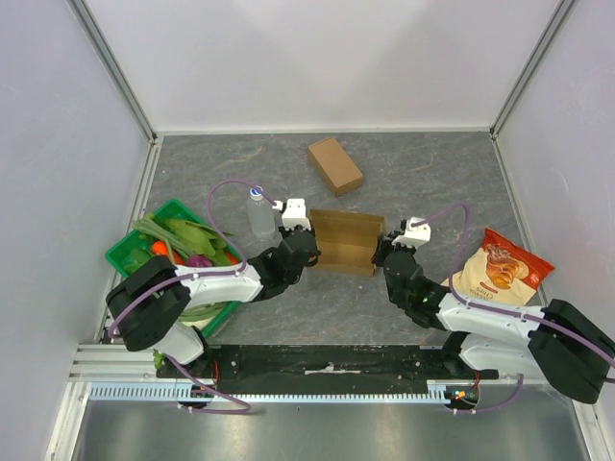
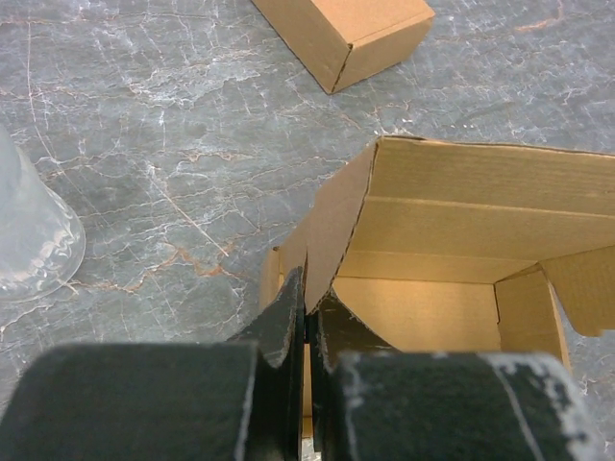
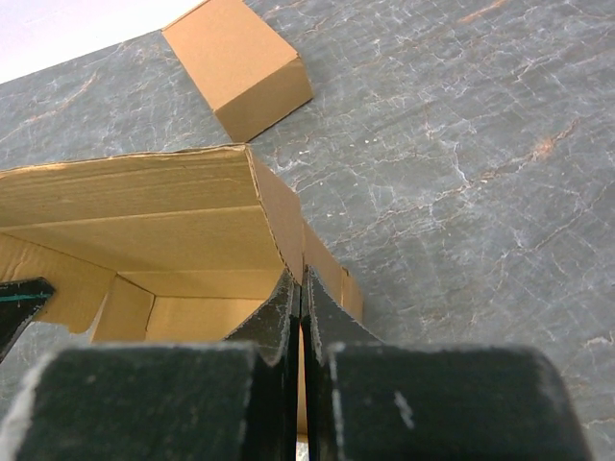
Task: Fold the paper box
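Pinched tight onto opposite side flaps of paper box's raised lid with left tool (image 2: 309, 298) and right tool (image 3: 300, 288). Best folded inward together, evenly, base kept flat on tabletop (image 1: 432, 173).

Centre: paper box (image 1: 344, 240); behind, smaller box (image 1: 335, 165); left, bottle (image 1: 259, 216), basket (image 1: 139, 229); right, snack bag (image 1: 500, 269).

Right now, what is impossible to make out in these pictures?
- Left wrist view: the bottle is cut by the left edge; only its base shows.
- Wrist views: the near wall of the paper box is hidden behind the left end effector and the right end effector.
- Top view: the snack bag print is too small to read.
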Robot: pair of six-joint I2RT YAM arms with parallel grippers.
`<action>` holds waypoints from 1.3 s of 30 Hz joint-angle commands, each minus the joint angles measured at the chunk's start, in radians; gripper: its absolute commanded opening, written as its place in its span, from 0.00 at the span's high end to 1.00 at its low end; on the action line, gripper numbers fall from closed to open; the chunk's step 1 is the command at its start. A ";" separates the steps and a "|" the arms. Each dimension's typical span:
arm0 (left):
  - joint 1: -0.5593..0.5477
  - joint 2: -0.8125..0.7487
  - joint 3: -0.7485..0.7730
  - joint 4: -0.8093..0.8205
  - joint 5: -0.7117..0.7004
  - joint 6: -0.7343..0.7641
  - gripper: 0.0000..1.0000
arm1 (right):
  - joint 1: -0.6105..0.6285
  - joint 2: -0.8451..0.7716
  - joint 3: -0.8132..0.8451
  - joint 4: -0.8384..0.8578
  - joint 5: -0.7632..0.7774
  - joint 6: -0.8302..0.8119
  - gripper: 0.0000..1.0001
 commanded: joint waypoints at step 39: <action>-0.061 0.028 0.005 -0.105 0.116 -0.152 0.98 | 0.165 0.073 -0.046 -0.138 0.254 0.288 1.00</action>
